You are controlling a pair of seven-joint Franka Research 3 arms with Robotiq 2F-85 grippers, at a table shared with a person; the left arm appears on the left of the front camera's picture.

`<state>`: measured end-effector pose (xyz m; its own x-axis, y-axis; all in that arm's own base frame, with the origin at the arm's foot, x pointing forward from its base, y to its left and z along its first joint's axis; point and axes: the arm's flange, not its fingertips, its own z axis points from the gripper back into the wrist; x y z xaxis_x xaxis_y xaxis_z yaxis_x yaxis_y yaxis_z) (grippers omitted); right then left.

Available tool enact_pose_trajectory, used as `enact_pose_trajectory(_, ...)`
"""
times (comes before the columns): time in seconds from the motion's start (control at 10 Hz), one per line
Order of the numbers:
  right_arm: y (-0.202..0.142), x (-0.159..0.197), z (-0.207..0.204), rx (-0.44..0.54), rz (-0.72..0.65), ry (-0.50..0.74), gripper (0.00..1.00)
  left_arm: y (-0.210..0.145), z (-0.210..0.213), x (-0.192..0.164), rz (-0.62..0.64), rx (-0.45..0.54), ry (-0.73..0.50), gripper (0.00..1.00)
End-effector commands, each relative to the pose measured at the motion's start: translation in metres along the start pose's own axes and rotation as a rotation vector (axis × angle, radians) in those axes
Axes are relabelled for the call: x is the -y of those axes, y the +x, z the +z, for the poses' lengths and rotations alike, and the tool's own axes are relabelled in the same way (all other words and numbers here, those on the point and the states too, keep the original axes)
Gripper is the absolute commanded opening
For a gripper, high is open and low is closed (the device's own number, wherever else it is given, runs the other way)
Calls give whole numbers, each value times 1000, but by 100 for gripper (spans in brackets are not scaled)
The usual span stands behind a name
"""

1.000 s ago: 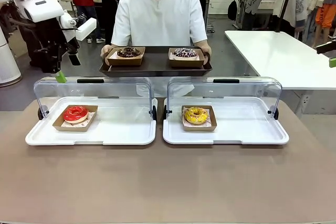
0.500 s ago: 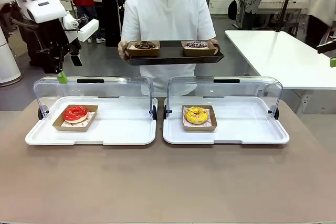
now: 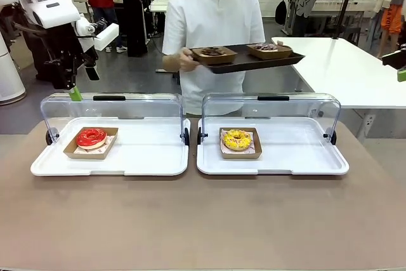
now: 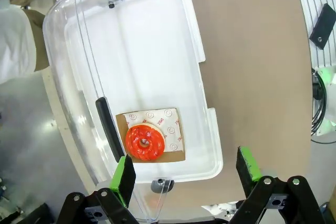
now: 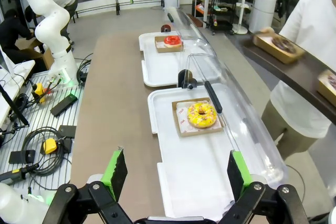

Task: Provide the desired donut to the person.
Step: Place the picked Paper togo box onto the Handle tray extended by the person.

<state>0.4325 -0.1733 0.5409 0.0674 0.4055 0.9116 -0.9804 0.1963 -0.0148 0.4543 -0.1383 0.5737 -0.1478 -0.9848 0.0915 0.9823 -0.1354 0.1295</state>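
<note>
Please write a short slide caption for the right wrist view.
Open right gripper above a yellow donut on its white tray.

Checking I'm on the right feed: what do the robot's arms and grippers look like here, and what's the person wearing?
The left arm is glossy white with rounded segments. The left gripper and right gripper are both black, with two fingers carrying bright green pads, bolt heads at the knuckles. The person wears a plain white short-sleeved collarless shirt.
</note>
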Motion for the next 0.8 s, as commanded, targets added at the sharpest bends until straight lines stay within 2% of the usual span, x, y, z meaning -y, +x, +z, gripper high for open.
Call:
enact_pose_trajectory(0.0, 0, -2, -2, 0, 2, -5, 100, 0, 2, -2, 2, 1, 1, 100)
enact_pose_trajectory(0.2, 0, -2, -2, 0, 2, -5, 100, 0, 0, 0, 0, 0, 0, 100)
enact_pose_trajectory(0.3, 0, -2, -2, 0, 2, -5, 100, -28, 12, 8, -2, 124, 5, 100)
enact_pose_trajectory(0.4, 0, -2, -2, 0, 2, -5, 100, -64, 28, 0, -29, 261, -19, 100)
enact_pose_trajectory(0.5, 0, -2, -2, 0, 2, -5, 100, -100, 38, 0, -45, 432, -47, 100)
enact_pose_trajectory(0.6, 0, -2, -2, 0, 2, -5, 100, -139, 38, 20, -18, 643, -32, 100)
enact_pose_trajectory(0.7, 0, -2, -2, 0, 2, -5, 100, -170, 36, 30, -9, 765, -17, 100)
